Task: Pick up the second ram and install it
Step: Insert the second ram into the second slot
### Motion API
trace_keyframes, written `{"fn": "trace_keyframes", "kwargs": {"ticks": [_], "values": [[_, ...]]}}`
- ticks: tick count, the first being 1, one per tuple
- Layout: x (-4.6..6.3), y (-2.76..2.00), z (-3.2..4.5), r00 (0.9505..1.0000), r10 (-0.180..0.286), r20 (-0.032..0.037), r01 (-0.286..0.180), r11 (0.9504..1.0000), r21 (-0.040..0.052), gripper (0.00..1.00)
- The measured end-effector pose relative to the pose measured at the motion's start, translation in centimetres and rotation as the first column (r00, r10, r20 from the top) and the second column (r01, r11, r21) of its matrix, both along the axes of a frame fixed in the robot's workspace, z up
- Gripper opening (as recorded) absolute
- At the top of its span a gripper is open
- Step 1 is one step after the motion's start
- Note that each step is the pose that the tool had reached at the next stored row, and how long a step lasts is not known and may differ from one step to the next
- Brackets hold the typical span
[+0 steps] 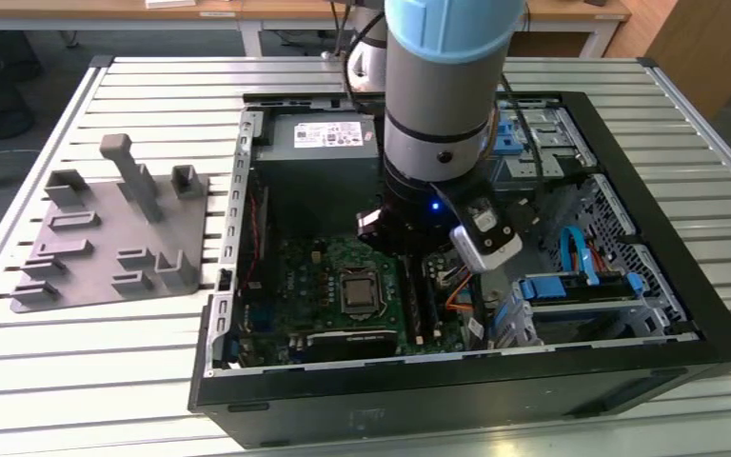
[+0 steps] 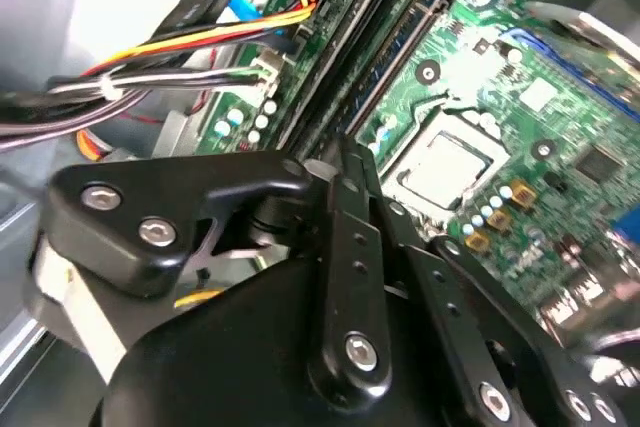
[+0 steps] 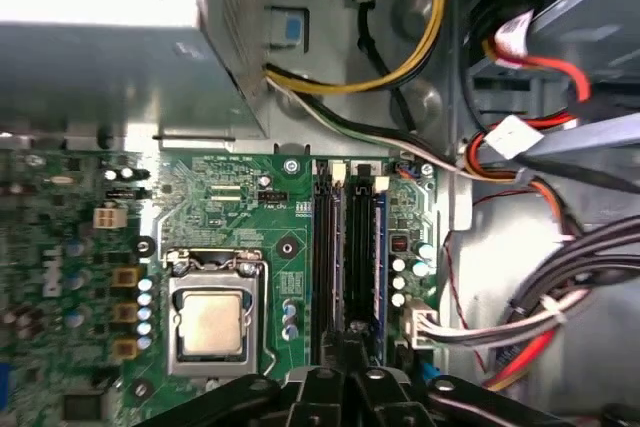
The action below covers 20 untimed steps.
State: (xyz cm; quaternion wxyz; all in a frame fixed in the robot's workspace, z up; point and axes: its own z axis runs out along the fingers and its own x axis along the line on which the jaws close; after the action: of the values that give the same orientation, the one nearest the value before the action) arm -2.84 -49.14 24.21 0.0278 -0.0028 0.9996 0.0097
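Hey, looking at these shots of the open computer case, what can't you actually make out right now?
1. Memory slots: in the first wrist view one end lies behind the gripper.
2. The second ram: in the exterior view the gripper covers the far end of those slots, so whether it is seated there is hidden.
3. Motherboard: in the second wrist view the gripper's black links hide much of it.

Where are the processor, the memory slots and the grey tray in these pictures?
processor (image 3: 212,322): first wrist view, middle of its metal lid.
memory slots (image 3: 328,257): first wrist view, middle of one long black slot.
grey tray (image 1: 102,228): exterior view, bare part of its flat base.
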Motion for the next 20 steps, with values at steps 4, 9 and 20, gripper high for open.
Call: {"fn": "trace_keyframes", "kwargs": {"ticks": [4, 9, 20], "values": [[0.0, 0.1, 1.8, 1.0, 0.0, 0.0001, 0.0, 1.0, -0.002, 0.1], [0.0, 0.11, 2.24, 1.0, 0.0, 0.0001, 0.0, 1.0, -0.002, 0.1], [0.0, 0.1, 2.25, 1.0, 0.0, 0.0001, 0.0, 1.0, -0.0022, 0.1]]}}
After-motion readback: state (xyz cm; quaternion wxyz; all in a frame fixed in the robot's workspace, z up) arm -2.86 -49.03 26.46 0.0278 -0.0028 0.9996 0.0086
